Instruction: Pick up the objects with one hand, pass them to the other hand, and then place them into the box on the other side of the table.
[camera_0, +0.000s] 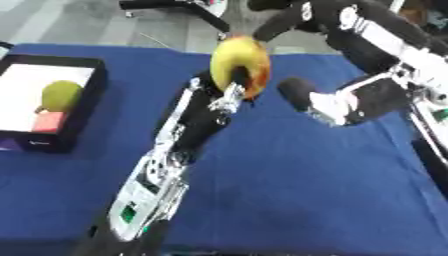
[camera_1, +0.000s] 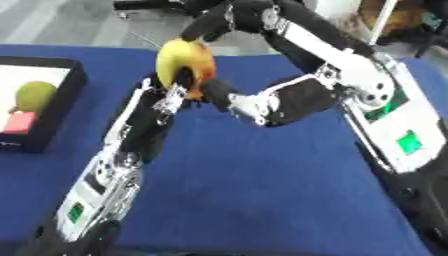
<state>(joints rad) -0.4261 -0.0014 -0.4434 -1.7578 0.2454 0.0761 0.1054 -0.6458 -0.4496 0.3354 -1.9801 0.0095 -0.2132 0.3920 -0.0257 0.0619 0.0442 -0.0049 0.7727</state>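
The left hand (camera_0: 229, 95) is holding the yellow-red apple (camera_0: 238, 64) aloft over mid-table with fingers curled round it, the right hand (camera_1: 241, 104), its finger state indiscernible, is waiting beside it, and a premature release is risking a drop short of the box (camera_0: 83, 107).

My left hand (camera_1: 179, 90) held a yellow apple (camera_1: 184, 59) with a red blush up above the blue table (camera_1: 262, 175), fingers curled round its lower side. My right hand (camera_1: 229, 100) sat just beside the apple, to its right and a little higher, its fingers too blurred for me to read. My right arm (camera_1: 350, 75) bent in from the lower right. At the left edge stood the black box (camera_1: 66, 100) with a white floor, and in it lay a green fruit (camera_1: 35, 95) and a pink block (camera_1: 17, 122) just below it.
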